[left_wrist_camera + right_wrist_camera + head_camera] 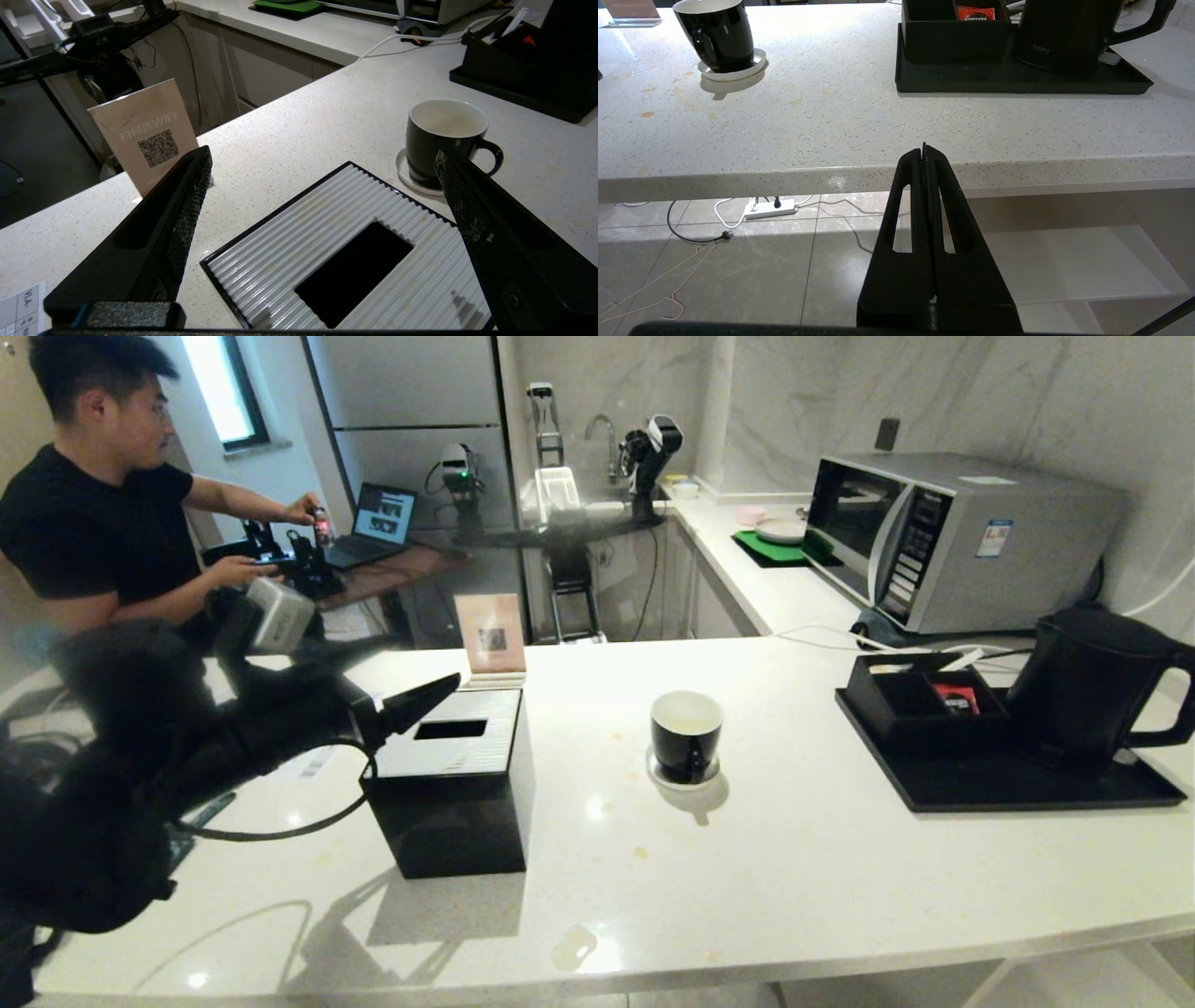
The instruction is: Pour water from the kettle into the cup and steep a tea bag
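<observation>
Black kettle (1088, 686) sits on its tray (1008, 784) at the right, well apart from the cup (686, 735) mid-counter on its saucer, and the cup looks empty, so I'd say pouring and steeping are both ahead. Left gripper (322, 186) hovers over the ribbed box (457, 775), jaws wide apart, holding nothing. Right gripper (924, 151) hangs below the counter edge, jaws pressed together. Red tea bag packet visible in the black box on the tray.

Marble-look walls (1008, 392), white speckled counter (766, 859), window (224, 387) far left, tiled floor (738, 261) below
</observation>
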Controlling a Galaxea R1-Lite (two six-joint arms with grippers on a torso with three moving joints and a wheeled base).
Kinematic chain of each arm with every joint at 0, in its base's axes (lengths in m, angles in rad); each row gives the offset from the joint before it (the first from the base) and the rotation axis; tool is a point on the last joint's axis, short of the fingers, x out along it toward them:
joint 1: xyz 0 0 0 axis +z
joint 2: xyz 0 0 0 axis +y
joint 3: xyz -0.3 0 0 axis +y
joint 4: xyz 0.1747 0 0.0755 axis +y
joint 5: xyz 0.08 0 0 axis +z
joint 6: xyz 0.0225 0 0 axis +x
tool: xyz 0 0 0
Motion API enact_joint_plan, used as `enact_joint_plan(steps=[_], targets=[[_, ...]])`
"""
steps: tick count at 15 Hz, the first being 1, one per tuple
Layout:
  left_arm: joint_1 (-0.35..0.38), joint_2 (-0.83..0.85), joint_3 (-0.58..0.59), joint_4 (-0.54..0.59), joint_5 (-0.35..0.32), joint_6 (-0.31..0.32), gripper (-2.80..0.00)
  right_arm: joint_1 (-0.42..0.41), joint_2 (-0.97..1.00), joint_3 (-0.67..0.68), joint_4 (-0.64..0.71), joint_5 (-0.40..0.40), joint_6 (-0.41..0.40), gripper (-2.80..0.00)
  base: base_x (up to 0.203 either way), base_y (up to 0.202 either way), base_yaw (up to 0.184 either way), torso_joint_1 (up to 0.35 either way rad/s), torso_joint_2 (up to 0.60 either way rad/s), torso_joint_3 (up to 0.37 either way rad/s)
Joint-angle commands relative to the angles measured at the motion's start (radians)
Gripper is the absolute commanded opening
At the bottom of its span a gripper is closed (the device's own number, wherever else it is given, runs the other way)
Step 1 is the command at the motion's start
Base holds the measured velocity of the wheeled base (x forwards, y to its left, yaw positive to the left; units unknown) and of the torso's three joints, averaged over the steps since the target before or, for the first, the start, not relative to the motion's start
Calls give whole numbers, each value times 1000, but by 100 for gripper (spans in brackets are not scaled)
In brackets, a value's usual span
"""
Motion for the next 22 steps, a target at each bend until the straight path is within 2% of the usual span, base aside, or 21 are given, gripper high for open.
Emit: enact_joint_plan(steps=[1,10,11,14,19,22], targets=[[5,-2,0,-7,-3,2,0,0,1,0,0,0,-1,-280,0,0,0,0,0,0],[14,-17,5,-9,1,2,0,0,1,0,0,0,-1,-280,0,0,0,0,0,0],[13,-14,3,-22,1,0,-280,0,1,0,0,0,-1,-280,0,0,0,0,0,0],[14,12,12,-118,4,-12,-280,0,1,0,1,0,-1,-280,0,0,0,0,0,0],[15,-29,31,-118,20,-14,-280,0,1,0,0,0,-1,-280,0,0,0,0,0,0],[16,-99,130,-118,45,-15,-280,0,1,0,0,0,-1,-280,0,0,0,0,0,0]])
